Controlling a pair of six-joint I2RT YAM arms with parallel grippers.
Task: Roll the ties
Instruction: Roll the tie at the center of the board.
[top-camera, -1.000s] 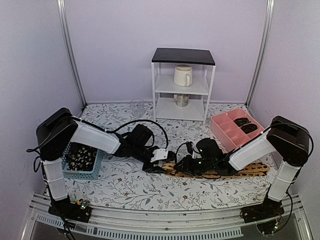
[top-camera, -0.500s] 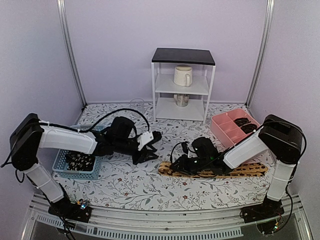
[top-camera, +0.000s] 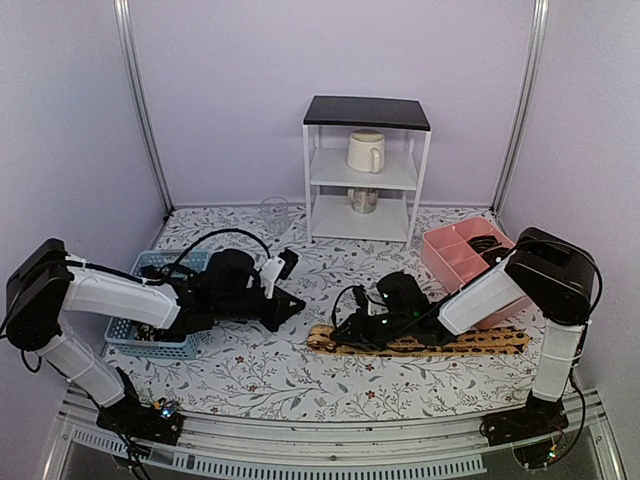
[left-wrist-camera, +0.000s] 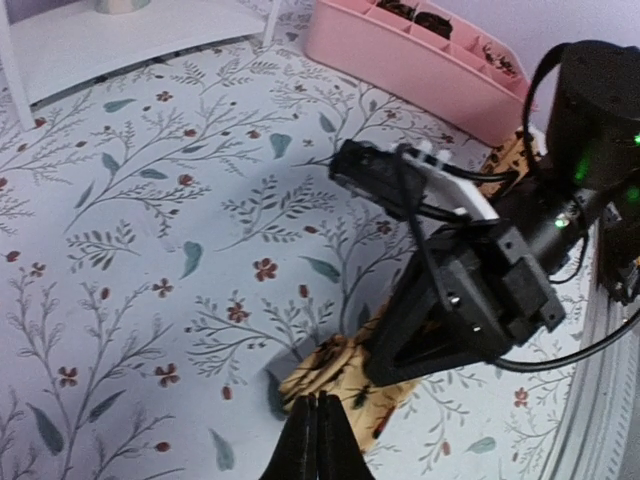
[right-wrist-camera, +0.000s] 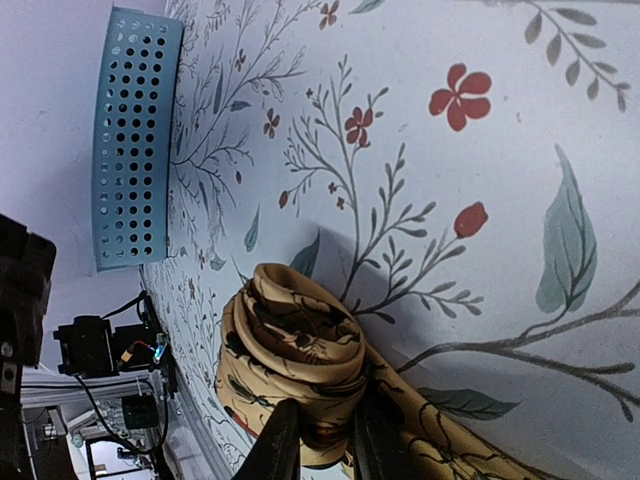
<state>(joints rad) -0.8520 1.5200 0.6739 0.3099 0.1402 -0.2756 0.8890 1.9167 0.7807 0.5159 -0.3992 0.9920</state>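
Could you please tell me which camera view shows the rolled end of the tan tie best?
The right wrist view: the roll is large, folds clear. The top view shows it small, at the left end of the tie; the left wrist view shows only a partly hidden patch.

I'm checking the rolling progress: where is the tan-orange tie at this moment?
In the top view the tan-orange tie lies on the table, front right, before the pink divided tray, its rolled left end pinched by the right gripper's fingers.
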